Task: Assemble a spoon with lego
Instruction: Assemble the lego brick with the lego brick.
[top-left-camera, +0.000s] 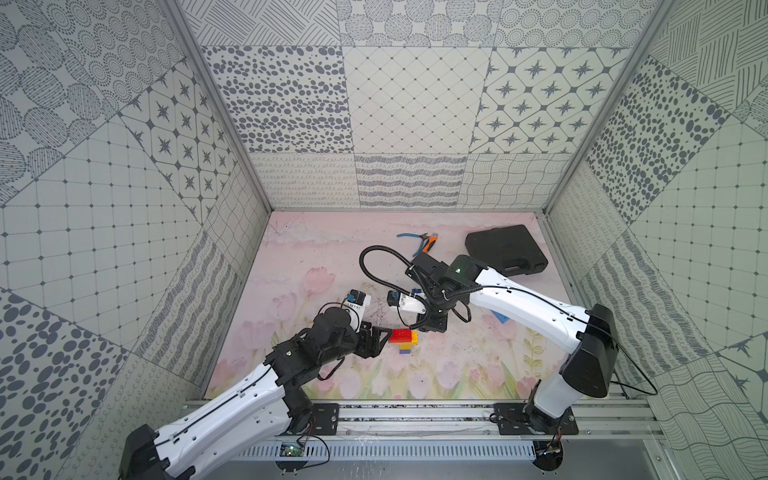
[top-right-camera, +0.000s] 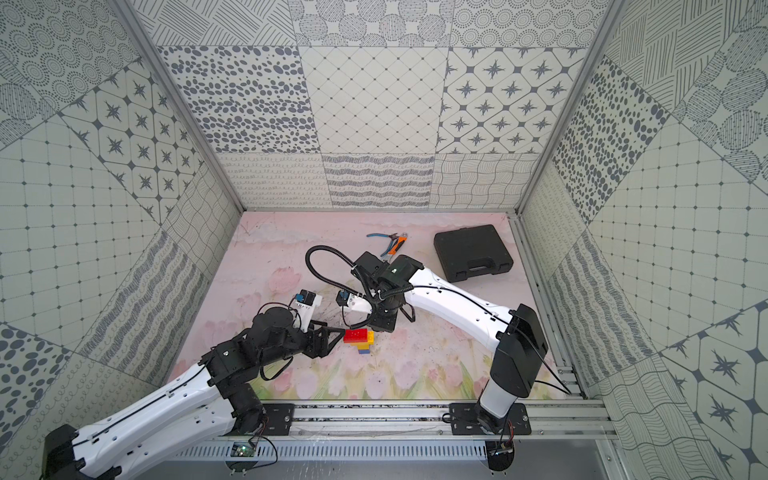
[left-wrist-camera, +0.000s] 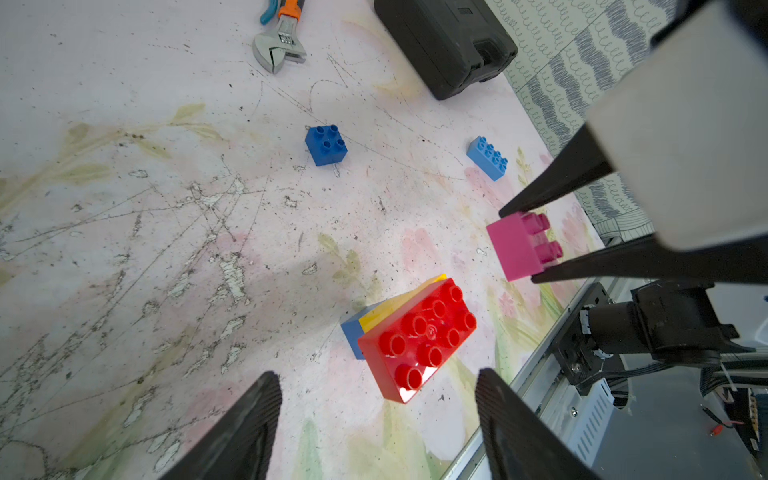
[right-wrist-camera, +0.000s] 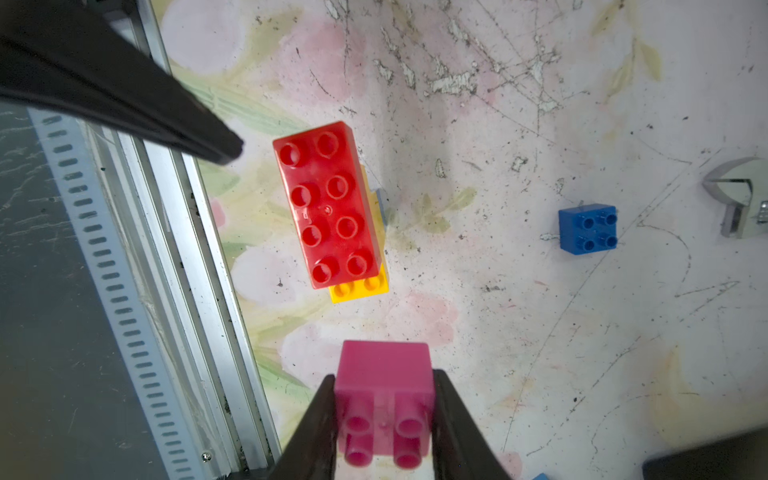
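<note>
- Worn pink floral tabletop mat: patterned walls close it at 9, 12 and 3 o'clock, and an aluminium rail runs along 6 o'clock. The widest open room lies from 8 to 11 o'clock.
- Two white-and-black arms: the left arm enters from 7 o'clock and the right arm from 5 o'clock. They meet near centre.
- One black hard plastic case lies at 2 o'clock, near the 3 o'clock wall.
- Two tools lie together at 12 o'clock: an orange-handled steel adjustable wrench and blue-handled pliers.
- One spoon build stands just toward 6 o'clock from centre. It has a red eight-stud oblong plastic brick on top. Under that is a yellow brick showing two studs past one end, with a pale blue brick at the bottom.
- Left gripper: claw spread wide and holding nothing, at 9 o'clock of the build, with one fingertip near the red brick's end.
- Right gripper: claw clamped on one pink four-stud square plastic brick. It holds the brick off the mat at 2 o'clock of the build, studs toward the wrist.
- Two loose bricks, well apart: a dark blue four-stud square brick toward 12 o'clock of the build and a light blue oblong brick toward 3 o'clock.
- Six bricks in view, three of them blue.
</note>
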